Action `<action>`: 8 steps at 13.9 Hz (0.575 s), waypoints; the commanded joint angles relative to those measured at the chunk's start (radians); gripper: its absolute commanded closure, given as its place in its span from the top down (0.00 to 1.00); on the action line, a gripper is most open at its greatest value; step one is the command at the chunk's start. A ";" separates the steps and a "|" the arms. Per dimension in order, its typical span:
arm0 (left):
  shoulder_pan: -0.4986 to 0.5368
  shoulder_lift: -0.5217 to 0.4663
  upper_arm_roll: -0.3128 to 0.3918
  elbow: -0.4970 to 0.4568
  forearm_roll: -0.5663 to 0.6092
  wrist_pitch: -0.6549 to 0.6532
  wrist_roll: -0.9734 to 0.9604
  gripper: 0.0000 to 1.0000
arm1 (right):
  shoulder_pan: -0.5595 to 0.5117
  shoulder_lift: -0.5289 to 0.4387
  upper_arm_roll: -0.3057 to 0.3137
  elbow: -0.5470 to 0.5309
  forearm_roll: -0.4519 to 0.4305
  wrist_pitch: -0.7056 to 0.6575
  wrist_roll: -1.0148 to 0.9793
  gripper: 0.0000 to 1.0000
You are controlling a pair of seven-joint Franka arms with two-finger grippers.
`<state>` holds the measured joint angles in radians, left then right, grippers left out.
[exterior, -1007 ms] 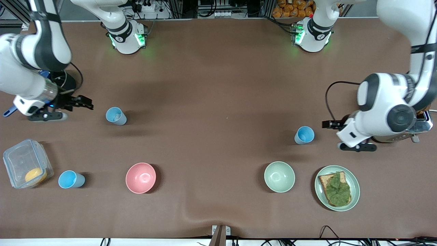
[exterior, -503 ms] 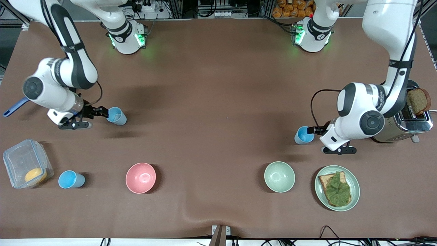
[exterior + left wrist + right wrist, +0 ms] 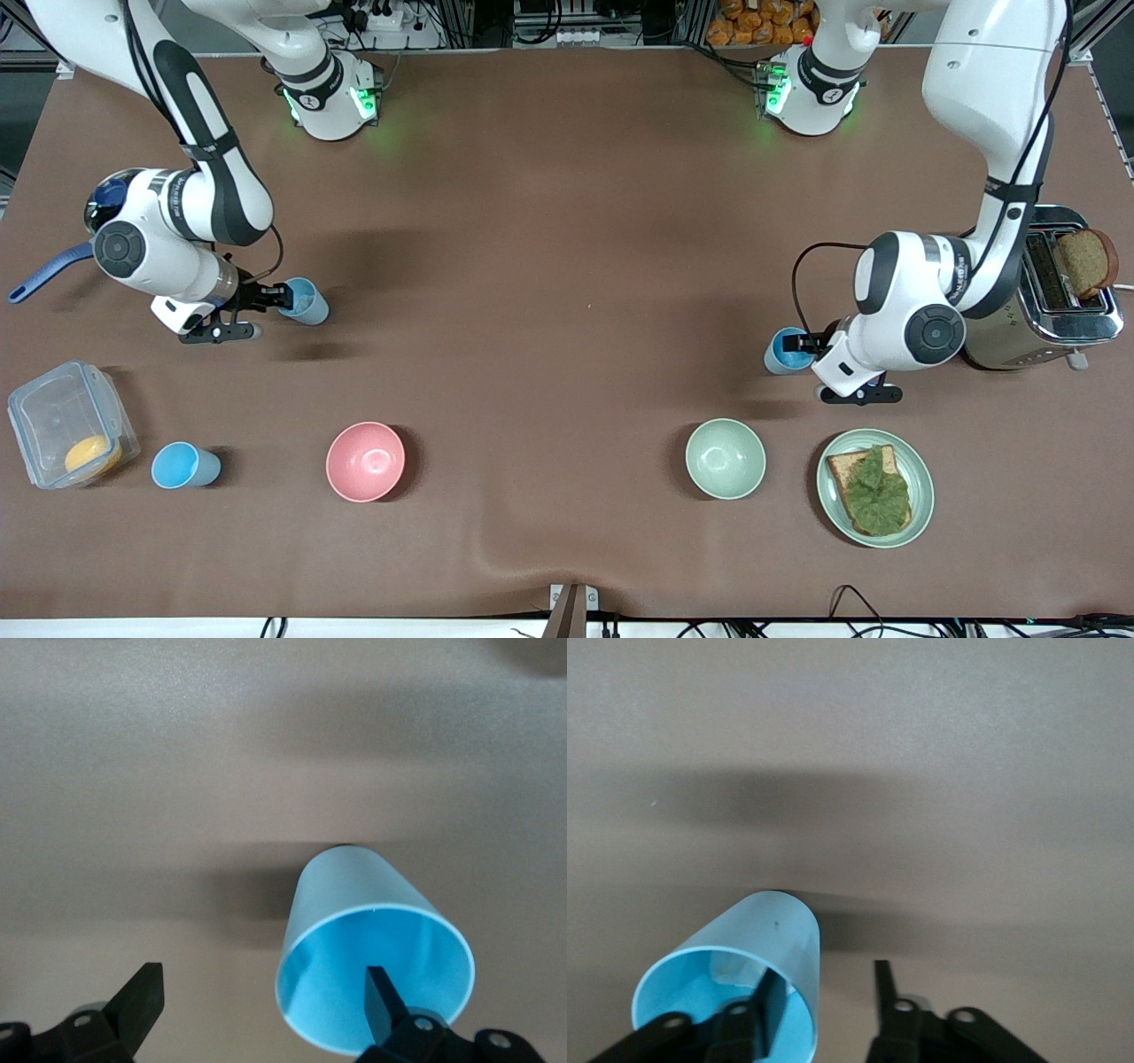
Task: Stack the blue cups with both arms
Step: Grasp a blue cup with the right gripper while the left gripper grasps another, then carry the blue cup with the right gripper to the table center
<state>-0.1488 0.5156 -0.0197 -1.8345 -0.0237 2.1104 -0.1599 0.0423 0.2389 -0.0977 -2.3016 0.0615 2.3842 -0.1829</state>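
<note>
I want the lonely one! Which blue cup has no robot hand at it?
The blue cup beside the clear box, nearest the front camera. The other two each have a gripper at their rim.

Three blue cups (image 3: 304, 301) (image 3: 785, 351) (image 3: 183, 466), two bowls (image 3: 365, 461) (image 3: 725, 458), one plate (image 3: 834, 505), one toaster (image 3: 1054, 310), one container (image 3: 53, 416).

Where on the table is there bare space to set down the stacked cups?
The widest bare patch is mid-table, between the pink bowl and pale green bowl and up to the arm bases. It is crowded at the ends: the right tool at one small light-blue plastic cup, the left tool at another.
</note>
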 commanded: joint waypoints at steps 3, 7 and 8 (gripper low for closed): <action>-0.021 0.030 0.004 0.012 -0.016 0.017 -0.053 0.00 | 0.030 -0.016 0.007 0.033 -0.002 -0.052 -0.001 0.00; -0.017 0.032 0.004 0.041 -0.015 0.017 -0.053 0.00 | 0.145 -0.043 0.010 0.163 0.001 -0.218 0.011 0.00; -0.015 0.029 0.004 0.046 -0.015 0.017 -0.053 0.00 | 0.184 -0.038 0.010 0.212 0.012 -0.258 0.011 0.00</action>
<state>-0.1622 0.5410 -0.0194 -1.8110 -0.0237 2.1273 -0.1979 0.1617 0.2155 -0.0835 -2.1710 0.0633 2.2143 -0.1824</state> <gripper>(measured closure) 0.789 0.978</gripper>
